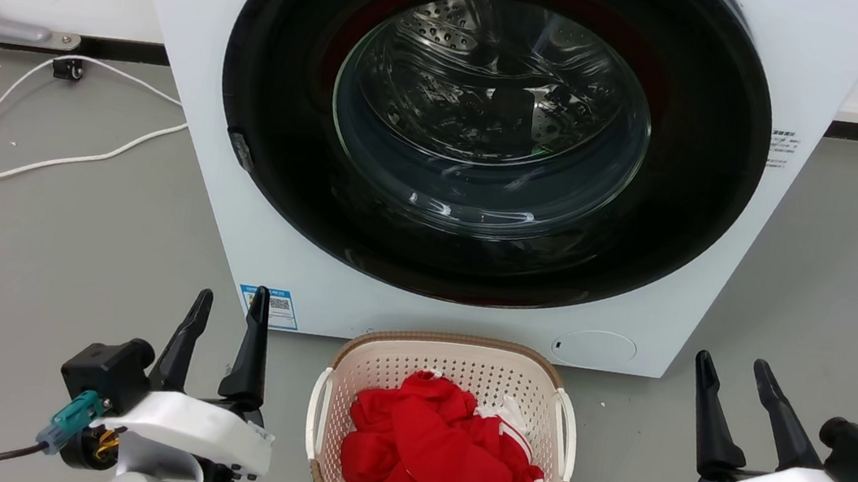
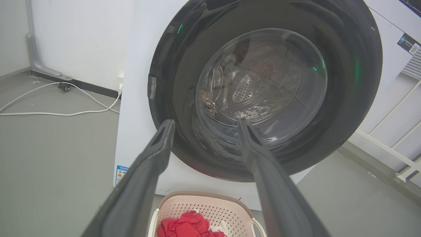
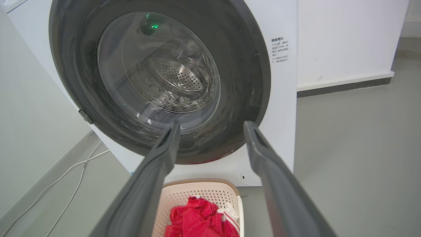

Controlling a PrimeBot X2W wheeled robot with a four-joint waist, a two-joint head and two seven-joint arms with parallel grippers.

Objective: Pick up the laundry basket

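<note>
The laundry basket (image 1: 380, 370), cream perforated plastic with a brown woven-look rim and white side handles, stands on the grey floor just in front of the washing machine and holds red and white clothes (image 1: 436, 451). My left gripper (image 1: 228, 309) hangs open to the basket's left, apart from it. To the right of the basket my right gripper (image 1: 732, 372) is open too, empty and clear of the handle. The basket (image 2: 204, 205) shows between the fingers of the left gripper (image 2: 205, 123). Its rim (image 3: 200, 191) also lies low between the fingers of the right gripper (image 3: 212, 125).
A white washing machine (image 1: 200, 41) with a shut dark round glass door (image 1: 492, 126) stands directly behind the basket. White cables (image 1: 38, 160) trail over the floor at the left. A white wall with a dark skirting runs behind.
</note>
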